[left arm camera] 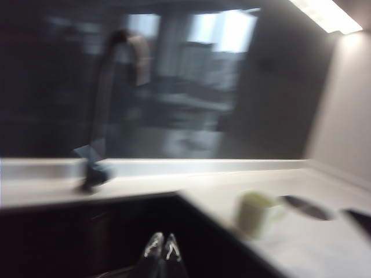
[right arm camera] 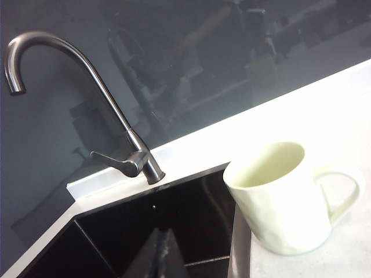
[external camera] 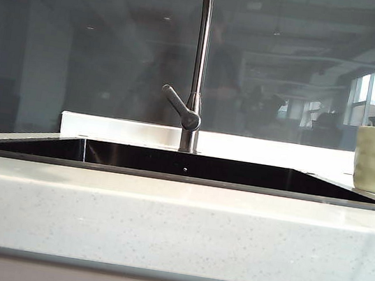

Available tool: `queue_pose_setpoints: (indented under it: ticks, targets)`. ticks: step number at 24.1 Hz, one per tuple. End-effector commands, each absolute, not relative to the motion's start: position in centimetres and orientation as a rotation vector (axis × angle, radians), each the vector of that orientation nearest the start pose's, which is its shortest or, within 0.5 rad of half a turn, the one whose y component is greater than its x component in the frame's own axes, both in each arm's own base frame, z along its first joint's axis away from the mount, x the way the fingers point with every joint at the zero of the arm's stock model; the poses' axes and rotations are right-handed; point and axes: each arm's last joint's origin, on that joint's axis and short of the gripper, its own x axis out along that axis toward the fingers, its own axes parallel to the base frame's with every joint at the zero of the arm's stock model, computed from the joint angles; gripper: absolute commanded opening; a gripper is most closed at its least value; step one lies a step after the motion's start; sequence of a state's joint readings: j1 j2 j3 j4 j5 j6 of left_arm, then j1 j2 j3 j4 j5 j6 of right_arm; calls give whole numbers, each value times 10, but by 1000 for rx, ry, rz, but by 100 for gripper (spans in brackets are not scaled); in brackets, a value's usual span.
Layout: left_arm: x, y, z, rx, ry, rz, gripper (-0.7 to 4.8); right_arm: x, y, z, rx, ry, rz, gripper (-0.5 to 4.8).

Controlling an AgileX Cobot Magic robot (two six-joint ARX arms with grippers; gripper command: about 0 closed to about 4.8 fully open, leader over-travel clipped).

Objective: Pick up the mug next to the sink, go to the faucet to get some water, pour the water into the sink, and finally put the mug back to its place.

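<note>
With nothing between them — left fingers (left arm camera: 162,248) and right fingers (right arm camera: 164,249) pressed together, above sink (right arm camera: 191,220).

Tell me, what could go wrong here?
The mug stands close to the sink edge, so a clumsy nudge might tip it in. Both the left gripper and right gripper are shut and must open before gripping. The faucet rises nearby, so a swinging arm might knock it.

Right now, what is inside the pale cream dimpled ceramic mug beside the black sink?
In the right wrist view the pale cream dimpled mug shows only bare inner wall near the rim; its bottom is hidden, so water cannot be ruled out. Both grippers are shut, away from it.
</note>
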State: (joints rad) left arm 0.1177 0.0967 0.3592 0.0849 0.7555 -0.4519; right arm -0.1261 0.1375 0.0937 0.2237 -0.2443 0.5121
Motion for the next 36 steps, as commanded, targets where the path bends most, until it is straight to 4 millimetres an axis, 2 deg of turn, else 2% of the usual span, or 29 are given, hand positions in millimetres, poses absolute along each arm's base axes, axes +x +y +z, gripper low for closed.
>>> queue_pose_setpoints:
  ticks: [1,3,6,11,16,22,25,30,36]
  targets:
    - [55,-10,261,-261,-40,-481,-2,100,-6,207,480,-144,162,-6]
    - [55,-9,256,-214,40,-454,-2,98,-5,206,483,-129,162,-6]
    - [54,-7,256,-116,3,-367,-3,97,-5,204,484,-120,160,-6]
    - [57,-4,255,-189,-10,-262,-3,96,-5,205,483,-127,162,-6]
    - [57,-3,255,-135,-22,-204,-3,96,-5,205,483,-126,162,-6]
    - [60,-1,252,154,-52,-153,-2,96,-5,205,483,-127,162,-6]
    - [72,3,236,80,-87,-70,-3,96,-5,205,483,-127,162,-6]
    - [86,1,206,-11,-95,-179,-2,96,-5,205,483,-127,162,-6]
    - [95,-8,181,-21,-152,-252,-3,96,-5,205,483,-126,162,-6]
